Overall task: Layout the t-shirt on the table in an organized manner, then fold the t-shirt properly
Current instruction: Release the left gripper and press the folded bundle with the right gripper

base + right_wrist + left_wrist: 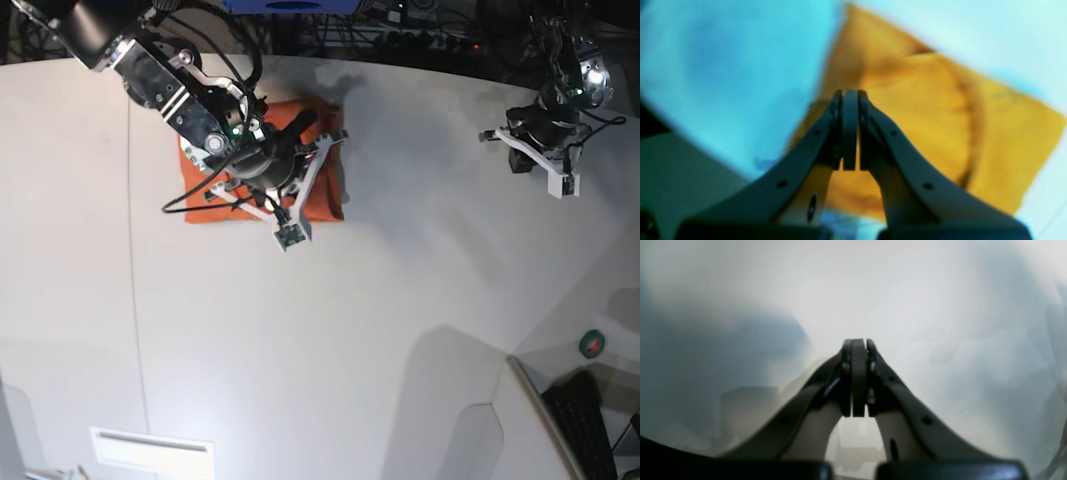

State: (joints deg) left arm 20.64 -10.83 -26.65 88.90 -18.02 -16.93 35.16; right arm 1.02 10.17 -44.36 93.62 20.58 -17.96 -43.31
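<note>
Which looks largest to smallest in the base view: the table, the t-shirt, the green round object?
1. table
2. t-shirt, partly hidden under the right arm
3. green round object, at the right edge

closed right gripper (849, 96), folded t-shirt (940, 116) beneath

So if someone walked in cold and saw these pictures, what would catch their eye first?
The orange t-shirt, a compact folded patch near the far edge of the big white table, is the only strong color. The right gripper hangs over it with its jaws shut on nothing. Far across the table, the left gripper is also shut, with only bare white surface under it.
</note>
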